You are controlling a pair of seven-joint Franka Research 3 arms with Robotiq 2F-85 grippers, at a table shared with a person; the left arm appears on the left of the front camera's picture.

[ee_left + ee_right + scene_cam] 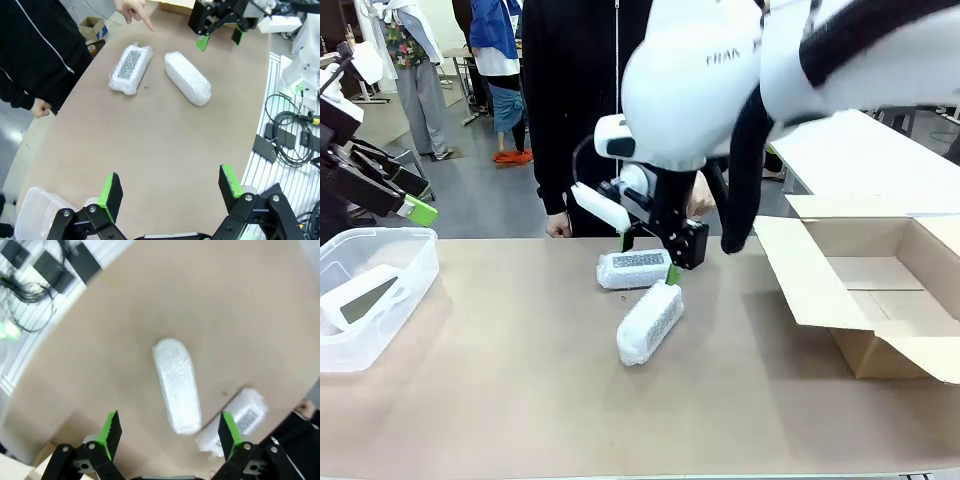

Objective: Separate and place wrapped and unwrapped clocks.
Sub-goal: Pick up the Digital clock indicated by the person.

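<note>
Sorting partly done, by the look of it.

- Bare clock (360,297) lies in the plastic tub (420,250) at the counter's (520,400) left end, screen up.
- Two wrapped clocks lie mid-counter, close together. One has its screen up (634,268), on the person's side; the other (650,323) lies aslant, just in front of it.
- Cardboard box (800,280) at right stands open, with nothing visible inside.
- The right jaws are apart and empty, poised above the two wrapped clocks.
- The left jaws are apart and empty, off by the tub.
- The person's hand (132,10) points down at the counter near the screen-up clock.

Left to do, likely: both wrapped clocks into the box, one at a time.
</note>
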